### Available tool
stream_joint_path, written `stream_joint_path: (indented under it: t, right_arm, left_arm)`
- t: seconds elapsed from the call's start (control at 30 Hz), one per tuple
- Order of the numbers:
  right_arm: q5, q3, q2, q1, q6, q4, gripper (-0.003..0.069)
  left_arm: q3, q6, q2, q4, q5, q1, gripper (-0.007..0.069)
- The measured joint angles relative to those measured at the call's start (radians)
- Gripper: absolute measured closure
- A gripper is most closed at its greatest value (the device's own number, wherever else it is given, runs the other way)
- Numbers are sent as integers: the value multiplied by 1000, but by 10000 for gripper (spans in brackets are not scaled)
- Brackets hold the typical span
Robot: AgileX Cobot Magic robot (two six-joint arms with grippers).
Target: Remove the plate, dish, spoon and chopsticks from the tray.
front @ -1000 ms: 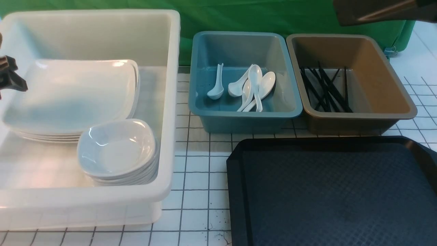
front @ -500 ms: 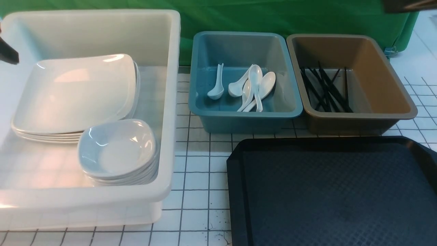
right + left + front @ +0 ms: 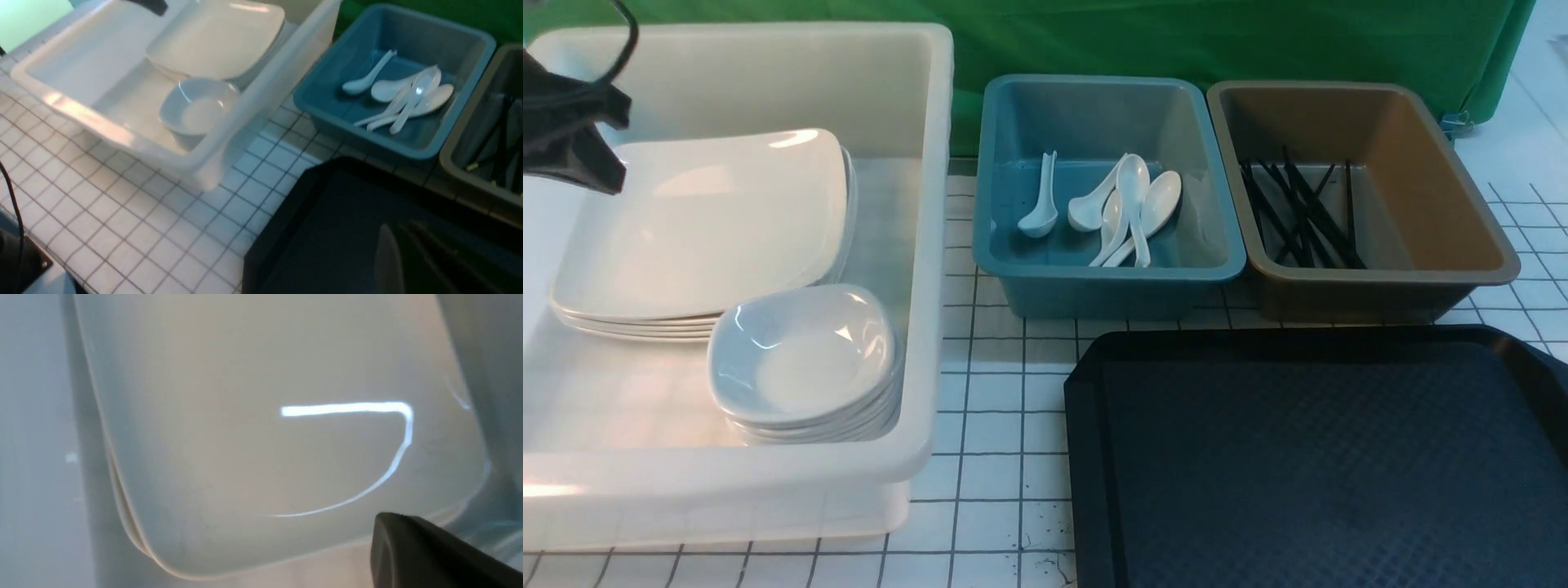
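Jaws pressed together and empty, the left gripper [image 3: 600, 167] is hovering beside the plate [image 3: 707, 224], glossy, slippery, likely breakable, best pinched at its rim.

A staged test bench set up like a canteen dish-return, not a real kitchen. A green cloth backdrop [image 3: 1176, 37] hangs just behind a white gridded tabletop [image 3: 996, 408]. On the tabletop stand sorting tubs: white [image 3: 931, 245], blue [image 3: 1094, 294] and brown [image 3: 1380, 298], with a black tray [image 3: 1323, 457] nearer the camera than them.

L gripper [image 3: 580, 139] raised, jaws closed, empty; R jaws closed too.
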Motion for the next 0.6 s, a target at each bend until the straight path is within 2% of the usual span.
stream_joint_path:
  t: [0.2,0.47,0.6]
  right_arm:
    - [3,85,-7,0,8,0,650]
    - [3,88,-8,0,8,-1,650]
    - [2,88,-8,0,8,-1,650]
  left_arm:
    - [2,-26,143,116,-33,-1,636]
    - [9,-79,231,249,-79,-1,629]
    - [9,-144,233,387,-153,-4,628]
